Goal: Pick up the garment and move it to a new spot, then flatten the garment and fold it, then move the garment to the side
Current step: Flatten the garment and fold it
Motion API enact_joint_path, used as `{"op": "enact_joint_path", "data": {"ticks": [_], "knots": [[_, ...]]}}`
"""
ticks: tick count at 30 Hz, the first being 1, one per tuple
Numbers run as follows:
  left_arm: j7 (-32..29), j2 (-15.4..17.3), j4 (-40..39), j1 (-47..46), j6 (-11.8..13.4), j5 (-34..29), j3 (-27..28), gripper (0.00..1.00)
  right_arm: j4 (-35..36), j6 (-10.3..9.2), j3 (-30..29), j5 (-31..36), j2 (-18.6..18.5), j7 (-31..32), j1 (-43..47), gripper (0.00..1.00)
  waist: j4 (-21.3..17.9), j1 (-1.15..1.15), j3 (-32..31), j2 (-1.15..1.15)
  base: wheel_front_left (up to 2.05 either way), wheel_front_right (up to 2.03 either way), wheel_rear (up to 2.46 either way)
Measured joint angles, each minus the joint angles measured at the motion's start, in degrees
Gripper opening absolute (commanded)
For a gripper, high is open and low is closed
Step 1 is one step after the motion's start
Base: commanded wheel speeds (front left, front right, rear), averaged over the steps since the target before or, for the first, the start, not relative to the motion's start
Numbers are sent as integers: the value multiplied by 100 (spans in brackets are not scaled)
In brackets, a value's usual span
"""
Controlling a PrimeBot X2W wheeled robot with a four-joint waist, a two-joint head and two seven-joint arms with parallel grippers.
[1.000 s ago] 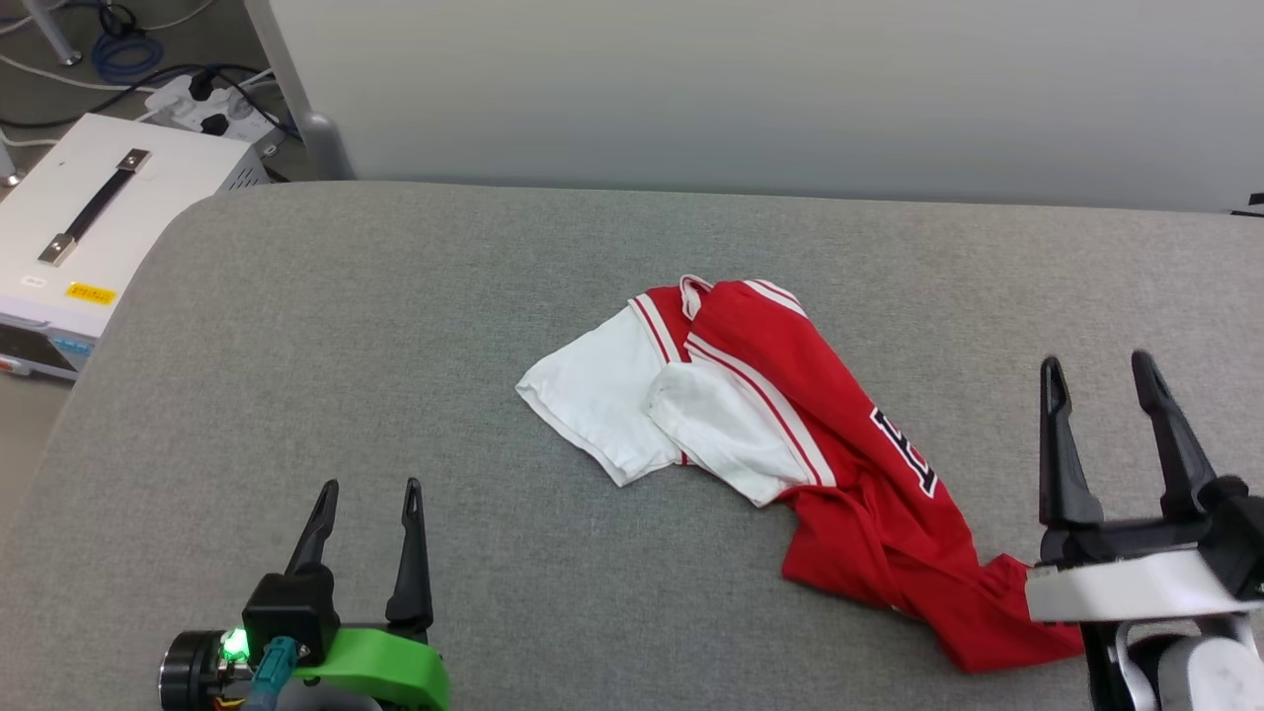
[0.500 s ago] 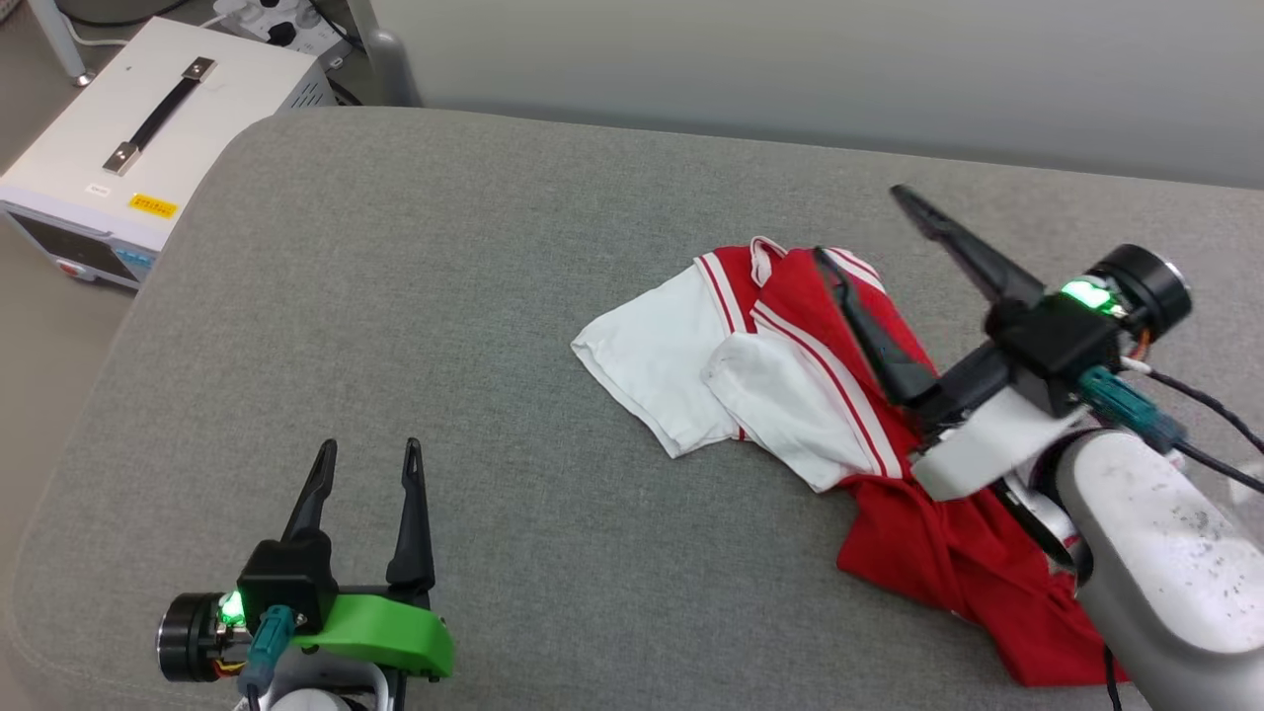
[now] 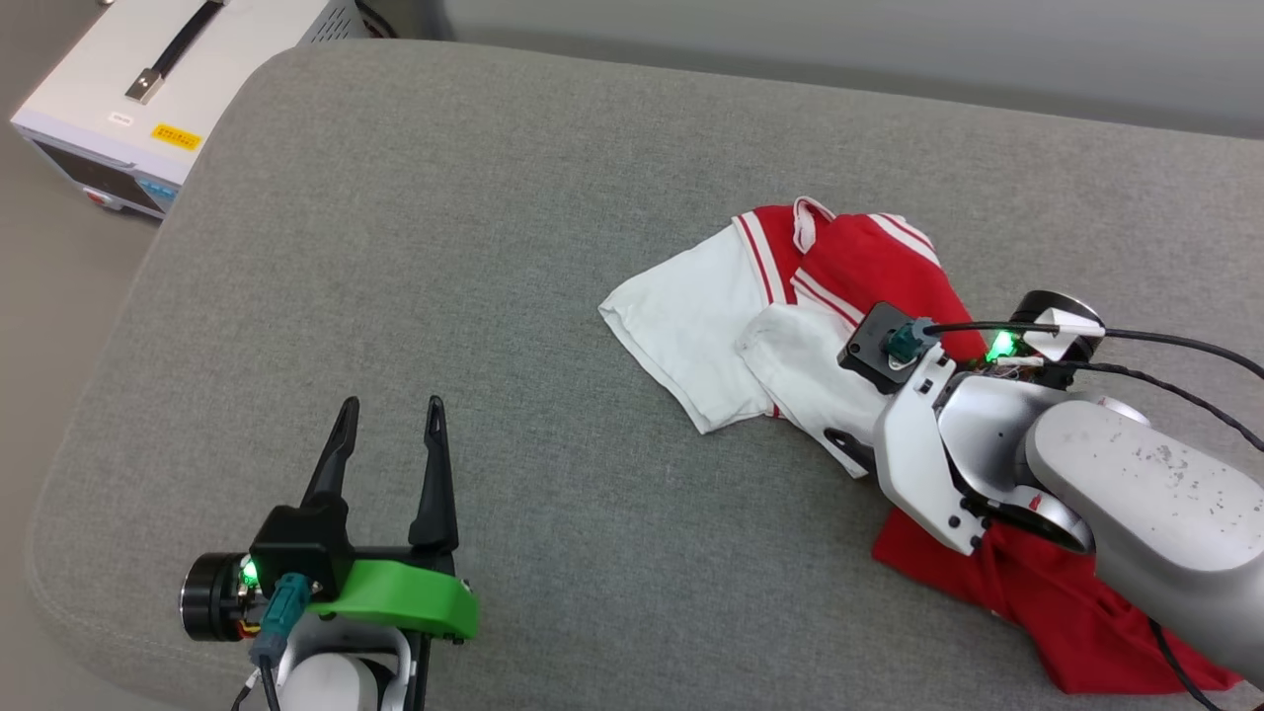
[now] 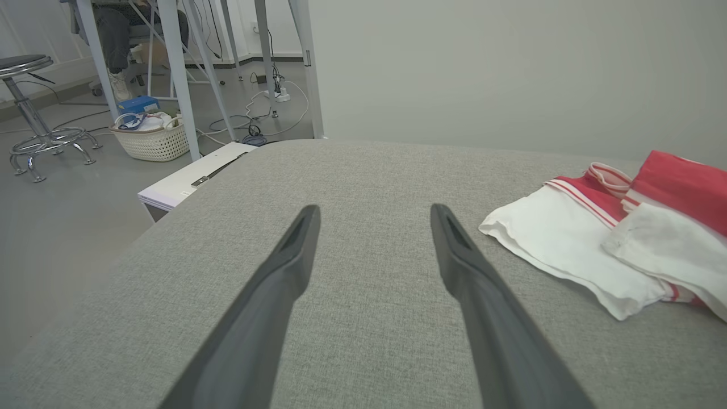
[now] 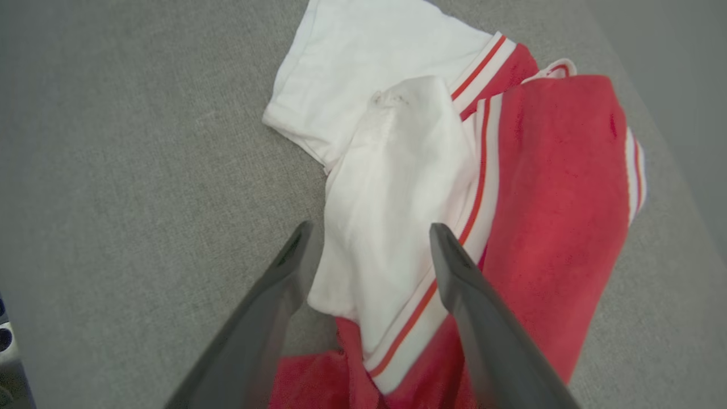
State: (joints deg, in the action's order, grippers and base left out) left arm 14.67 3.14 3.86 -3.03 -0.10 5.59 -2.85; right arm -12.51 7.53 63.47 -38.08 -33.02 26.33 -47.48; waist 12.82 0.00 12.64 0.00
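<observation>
The garment [image 3: 790, 316] lies crumpled on the right half of the grey padded table [image 3: 444, 247], its white sleeves toward the middle and its red body trailing to the near right edge. My right gripper [image 5: 370, 229] points down at it, open, the two fingers either side of a white sleeve's [image 5: 392, 187] striped seam; whether they touch the cloth I cannot tell. In the head view the right wrist [image 3: 918, 395] covers part of the garment. My left gripper [image 3: 391, 405] hovers open and empty at the near left, well away from the garment [image 4: 568, 238].
A white equipment box [image 3: 148, 89] with a black handle stands on the floor past the table's far left corner. The left wrist view shows a wicker basket [image 4: 150, 139], a stool [image 4: 28, 113] and desk legs beyond. A pale wall runs behind the table.
The head camera has shifted. My right arm swung from the near right up over the garment and turned its fingers downward onto the sleeve area. The left gripper stayed put, open.
</observation>
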Motion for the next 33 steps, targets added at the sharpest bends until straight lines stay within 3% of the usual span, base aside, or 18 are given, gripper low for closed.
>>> {"op": "enact_joint_path", "data": {"ticks": [5, 12, 13, 14, 18, 24, 33], "knots": [[0, -1, -23, -188, 96, 107, -138, 100, -264, 0, 708, -109, -93, 601, -331, 100, 120, 0, 308, 0, 0, 0, 0], [0, -2, -3, -314, 157, 216, -266, 100, -561, -3, 809, -99, -31, 870, -435, 100, 299, 0, 576, 0, 0, 0, 0], [0, -2, 0, -318, 164, 231, -266, 100, -556, -2, 801, -97, -33, 899, -432, 67, 325, 0, 594, 0, 0, 0, 0], [0, -2, 3, -319, 165, 233, -263, 100, -541, -3, 793, -98, -30, 905, -432, 0, 348, 0, 609, 0, 0, 0, 0], [0, -2, 44, -317, 187, 232, -227, 100, -516, -9, 814, -89, 13, 770, -435, 0, 352, 0, 577, 0, 0, 0, 0], [0, -2, 82, -292, 186, 209, -168, 100, -465, -8, 829, -247, 35, 53, -420, 0, 241, 0, 377, 0, 0, 0, 0], [0, -2, 90, -64, 131, 43, -10, 100, 89, -5, -99, -684, -19, -937, -1, 0, -91, 0, -3, 0, 0, 0, 0]]}}
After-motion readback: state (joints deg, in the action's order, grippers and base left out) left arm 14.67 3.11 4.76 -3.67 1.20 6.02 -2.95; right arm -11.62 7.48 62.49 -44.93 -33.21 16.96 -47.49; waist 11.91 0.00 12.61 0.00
